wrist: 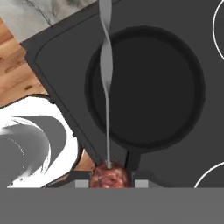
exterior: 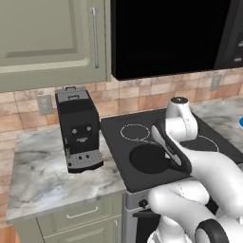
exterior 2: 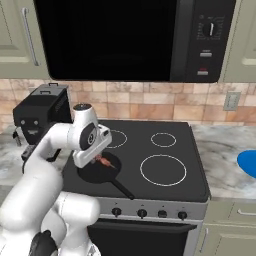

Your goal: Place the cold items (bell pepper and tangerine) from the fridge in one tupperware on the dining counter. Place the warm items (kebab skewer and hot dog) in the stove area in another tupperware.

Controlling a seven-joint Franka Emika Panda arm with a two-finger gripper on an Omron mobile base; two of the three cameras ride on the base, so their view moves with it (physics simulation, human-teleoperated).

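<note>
gripping the kebab skewer (wrist: 107, 109) by its meat, gripper (wrist: 109, 181) closed, handle pointing straight away over pan (wrist: 175, 87)

a: what's the room like?
b: a kitchen. sage-green cabinets (exterior: 47, 38) hang over a grey marbled counter (exterior: 42, 175), with a tan brick-tile backsplash (exterior 2: 150, 107) behind.
a: appliances?
b: a black glass stove (exterior 2: 165, 150) with white ring burners and knobs along its front, a black microwave (exterior 2: 135, 37) above it, and a black coffee machine (exterior: 78, 128) standing on the counter left of the stove.
a: the floor?
b: wooden floor (wrist: 17, 74), seen past the stove's edge. wall outlets (exterior 2: 231, 101) sit in the tile.
</note>
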